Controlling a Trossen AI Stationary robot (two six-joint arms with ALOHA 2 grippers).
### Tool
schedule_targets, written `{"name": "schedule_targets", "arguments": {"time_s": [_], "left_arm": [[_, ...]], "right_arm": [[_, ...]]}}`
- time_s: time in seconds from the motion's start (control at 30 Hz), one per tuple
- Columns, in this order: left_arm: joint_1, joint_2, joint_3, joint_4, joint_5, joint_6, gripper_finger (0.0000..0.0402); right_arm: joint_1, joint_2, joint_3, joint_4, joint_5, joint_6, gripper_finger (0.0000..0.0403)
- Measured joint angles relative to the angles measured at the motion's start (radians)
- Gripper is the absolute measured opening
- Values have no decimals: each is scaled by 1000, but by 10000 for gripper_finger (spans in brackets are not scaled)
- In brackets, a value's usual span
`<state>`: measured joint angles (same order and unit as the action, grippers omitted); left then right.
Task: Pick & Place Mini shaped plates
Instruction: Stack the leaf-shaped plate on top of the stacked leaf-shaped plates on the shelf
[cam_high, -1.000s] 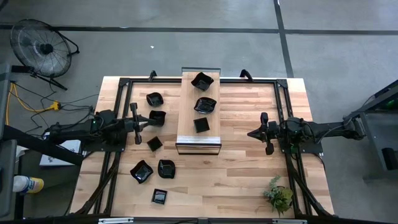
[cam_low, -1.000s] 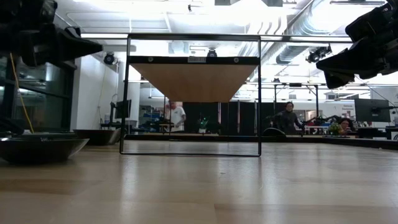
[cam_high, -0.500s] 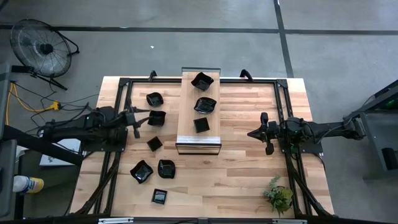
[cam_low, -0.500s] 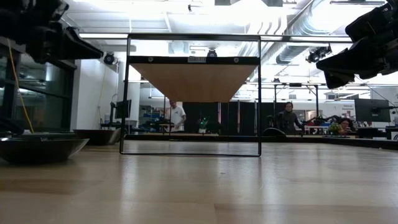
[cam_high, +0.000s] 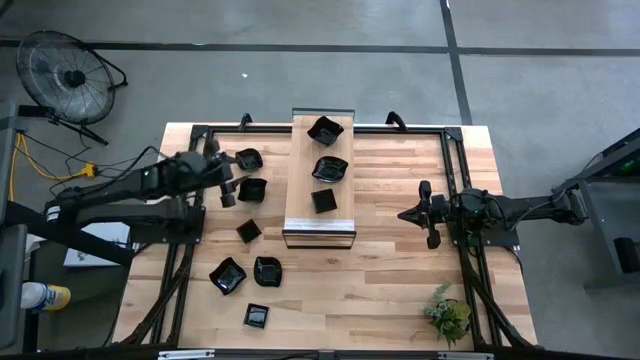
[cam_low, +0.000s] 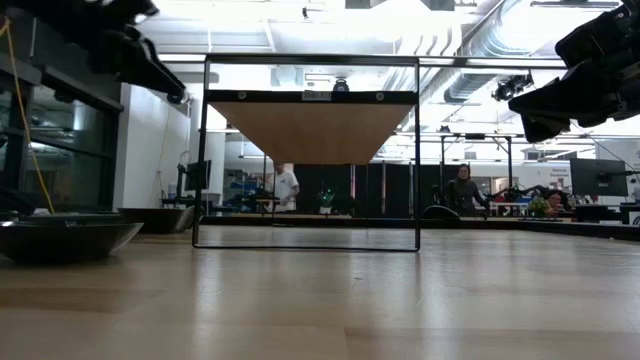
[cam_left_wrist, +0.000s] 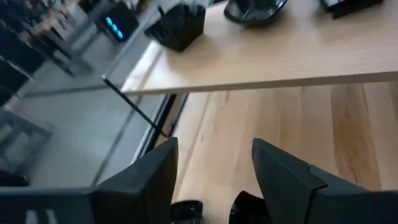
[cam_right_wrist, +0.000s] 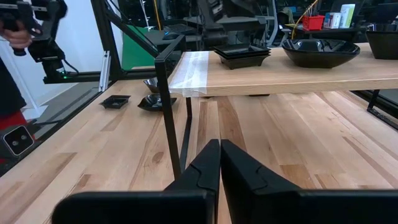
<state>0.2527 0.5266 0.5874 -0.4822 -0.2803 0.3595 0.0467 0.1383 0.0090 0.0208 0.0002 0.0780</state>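
Observation:
Several mini shaped plates, small and glossy black, lie on the wooden table, among them one (cam_high: 249, 159), another (cam_high: 252, 189) and a third (cam_high: 248, 231). Three more (cam_high: 330, 168) rest on a raised wooden shelf (cam_high: 305, 215) at the table's middle. My left gripper (cam_high: 225, 182) hovers open above the table's far left, just left of the two far plates, holding nothing. In its wrist view the fingers (cam_left_wrist: 211, 180) stand apart, facing the shelf's edge (cam_left_wrist: 261, 78). My right gripper (cam_high: 425, 213) waits shut on the right, empty.
More plates lie near the front left (cam_high: 227, 276), (cam_high: 267, 270), (cam_high: 257, 316). A small green plant (cam_high: 448, 312) stands at the near right corner. The shelf's dark frame (cam_low: 205, 150) rises from the table's middle. A fan (cam_high: 68, 76) stands on the floor beyond the far left.
My left gripper has swung toward the table's far edge and risen, turning toward the shelf, and it has opened. No plate has moved. My right arm has kept still.

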Motion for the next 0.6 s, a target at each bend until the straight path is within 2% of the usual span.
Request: {"name": "schedule_targets", "arguments": {"time_s": [0.3, 0.5, 0.6], "left_arm": [[240, 266, 157, -58, 246, 1, 197], [363, 450, 306, -213, 278, -6, 197], [426, 531, 365, -292, 272, -88, 197]], "right_arm": [[0, 0, 0, 0, 0, 0, 6], [0, 0, 0, 0, 0, 0, 8], [0, 0, 0, 0, 0, 0, 5]]}}
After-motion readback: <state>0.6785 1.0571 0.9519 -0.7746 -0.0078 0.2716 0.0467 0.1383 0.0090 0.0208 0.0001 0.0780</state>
